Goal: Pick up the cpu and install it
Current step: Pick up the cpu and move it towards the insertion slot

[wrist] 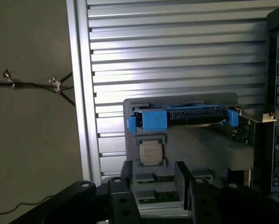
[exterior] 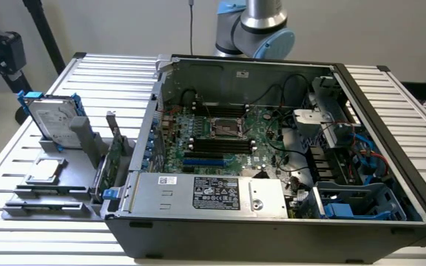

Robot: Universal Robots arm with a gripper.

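The cpu, a small square chip with a dull silver top, lies flat in a recess of the grey holder at the exterior view's left, outside the computer case. In the wrist view the cpu sits just beyond my gripper. The two black fingers stand apart with nothing between them, high above the holder. The empty cpu socket shows on the green motherboard inside the open case.
A silver hard drive with blue brackets stands upright in the holder behind the cpu. An expansion card stands beside the case wall. A grey labelled box fills the case's front. Cables and a blue drive cage crowd its right.
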